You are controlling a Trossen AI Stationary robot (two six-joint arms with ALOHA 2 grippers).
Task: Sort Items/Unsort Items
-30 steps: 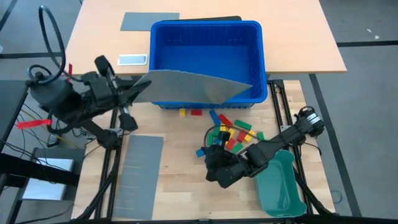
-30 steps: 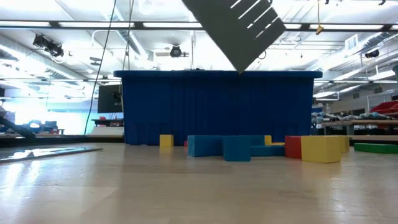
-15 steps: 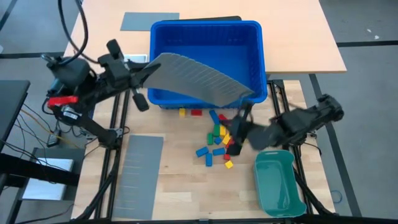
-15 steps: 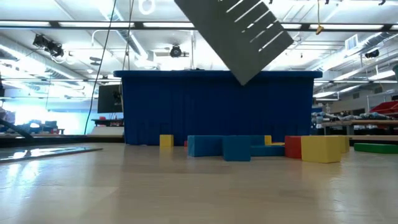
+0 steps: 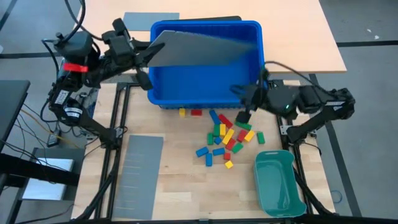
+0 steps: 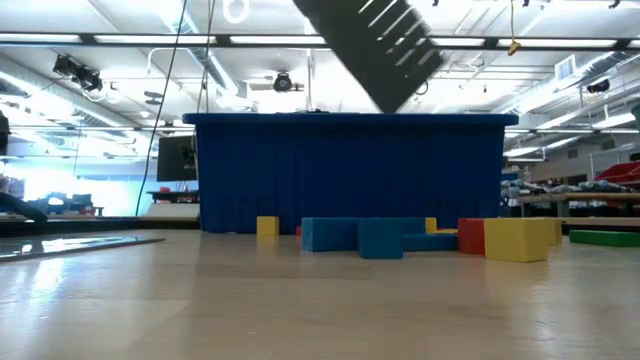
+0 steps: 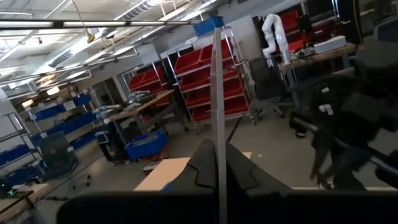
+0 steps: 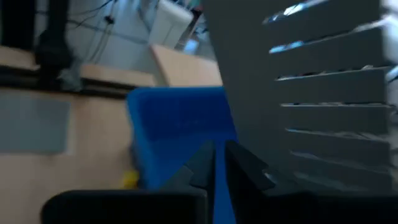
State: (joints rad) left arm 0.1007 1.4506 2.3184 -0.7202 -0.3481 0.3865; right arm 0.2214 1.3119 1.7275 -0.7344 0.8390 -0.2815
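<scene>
The items, small red, yellow, green and blue blocks (image 5: 224, 134), lie loose on the wooden table just in front of the blue bin (image 5: 199, 84); the low view shows them in a row (image 6: 400, 235). My left gripper (image 5: 148, 56) is shut on a grey slotted divider sheet (image 5: 205, 48), which hangs over the bin. My right gripper (image 5: 241, 99) hovers by the bin's near right corner, above the blocks. Its fingers (image 8: 239, 165) are a narrow gap apart with nothing between them. My left gripper pinches the divider sheet's left end (image 5: 157, 53) between its two fingers, coming in about level from the table's left. In the left wrist view the sheet stands edge-on between the fingers (image 7: 217, 146). The sheet is lifted clear above the bin, tilted, its slotted end (image 6: 385, 40) high.
A teal tray (image 5: 277, 186) lies at the near right. A second grey slotted sheet (image 5: 137, 177) lies flat at the near left, and another grey sheet (image 5: 149, 20) lies beyond the bin. The bin's tall walls (image 6: 350, 170) stand behind the blocks.
My left gripper has swung toward the table's far edge, carrying the sheet from the bin's near rim to over its far part. My right gripper has risen from low over the blocks and drawn back toward the right and far side, to the bin's near right corner.
</scene>
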